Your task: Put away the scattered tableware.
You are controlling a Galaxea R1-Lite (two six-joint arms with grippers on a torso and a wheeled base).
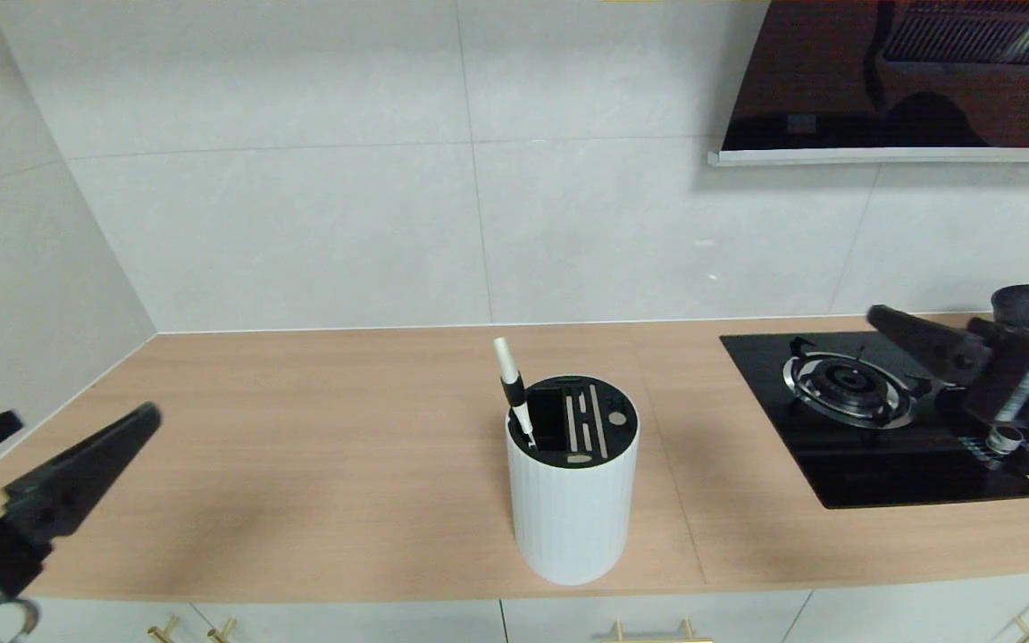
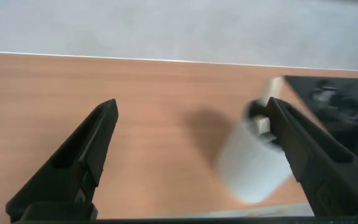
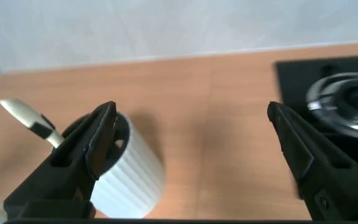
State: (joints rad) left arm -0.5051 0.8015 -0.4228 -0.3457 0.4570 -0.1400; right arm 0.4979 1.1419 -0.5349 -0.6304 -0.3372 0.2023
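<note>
A white ribbed utensil holder [image 1: 573, 500] with a black slotted top stands near the front edge of the wooden counter [image 1: 318, 420]. One utensil with a white and black handle [image 1: 511, 384] sticks out of it, leaning left. My left gripper [image 1: 84, 415] hangs open over the counter's left end, well apart from the holder [image 2: 250, 168], with nothing between its fingers [image 2: 82, 155]. My right gripper [image 3: 192, 109] is open above the stove side, also holding nothing. Beyond its fingers [image 1: 925, 341] I see the holder [image 3: 129, 168] and the utensil handle [image 3: 27, 115].
A black glass hob [image 1: 872, 473] with a round burner [image 1: 849, 384] lies set into the counter at the right. A dark range hood [image 1: 907, 80] hangs above it. Tiled walls close the back and left. Drawer handles [image 1: 653, 636] show below the counter's front edge.
</note>
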